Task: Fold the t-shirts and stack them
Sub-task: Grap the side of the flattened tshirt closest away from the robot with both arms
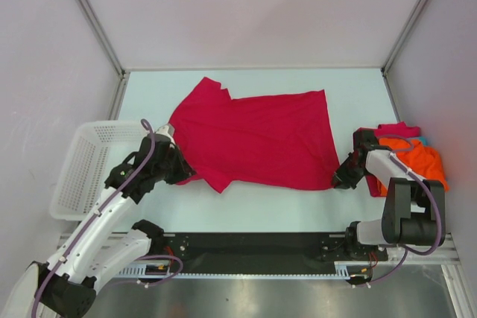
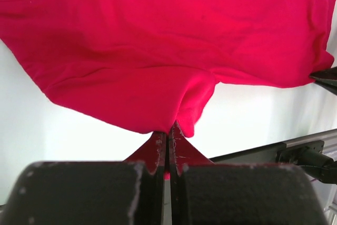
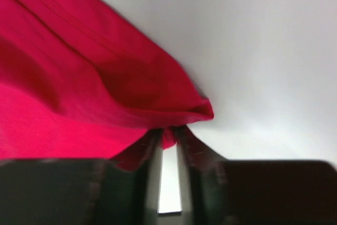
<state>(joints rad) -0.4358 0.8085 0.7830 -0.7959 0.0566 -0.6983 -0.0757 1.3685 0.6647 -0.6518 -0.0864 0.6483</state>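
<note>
A crimson t-shirt (image 1: pixel 261 135) lies spread across the middle of the table, collar toward the left. My left gripper (image 1: pixel 185 171) is at its near left edge. In the left wrist view that gripper (image 2: pixel 168 130) is shut, with a fold of the red cloth (image 2: pixel 168 40) pinched between its tips. My right gripper (image 1: pixel 341 179) is at the shirt's near right corner. The blurred right wrist view shows this gripper (image 3: pixel 168 133) closed on the bunched corner of the red cloth (image 3: pixel 79 93). At the right edge, an orange t-shirt (image 1: pixel 421 161) lies on a magenta one (image 1: pixel 399 129), with a little teal (image 1: pixel 422 140) showing.
A white lattice basket (image 1: pixel 82 165) stands at the table's left edge, beside the left arm. The pile of shirts lies right behind the right arm's wrist. White walls close the table at the back and both sides.
</note>
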